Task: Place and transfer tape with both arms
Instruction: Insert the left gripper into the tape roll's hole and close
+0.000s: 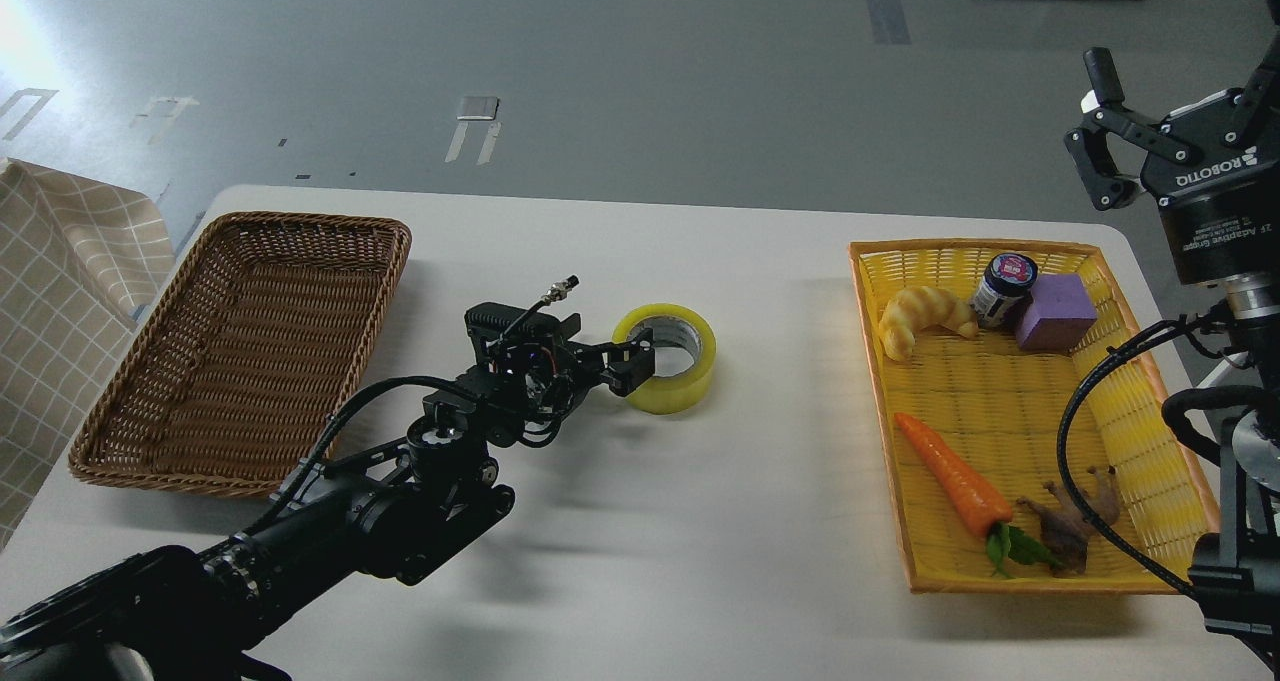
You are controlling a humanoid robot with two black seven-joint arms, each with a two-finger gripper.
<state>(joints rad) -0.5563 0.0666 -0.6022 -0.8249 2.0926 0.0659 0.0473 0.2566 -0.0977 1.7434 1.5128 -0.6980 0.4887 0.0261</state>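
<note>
The yellow tape roll (684,361) lies flat on the white table (700,521), near the middle. My left gripper (638,357) reaches in from the lower left. It straddles the roll's left wall, with one finger inside the core hole and one outside, and is still open around that wall. The roll still rests on the table. My right gripper (1180,71) is raised at the far right, above and behind the yellow basket. Its fingers are spread and it holds nothing; one finger runs out of the frame.
An empty brown wicker basket (150,441) sits at the left. The yellow basket (1140,431) at the right holds a croissant (920,316), a dark jar (1003,289), a purple block (1056,311), a carrot (950,476) and a small brown figure (1075,521). A checked cloth (60,291) lies at the far left.
</note>
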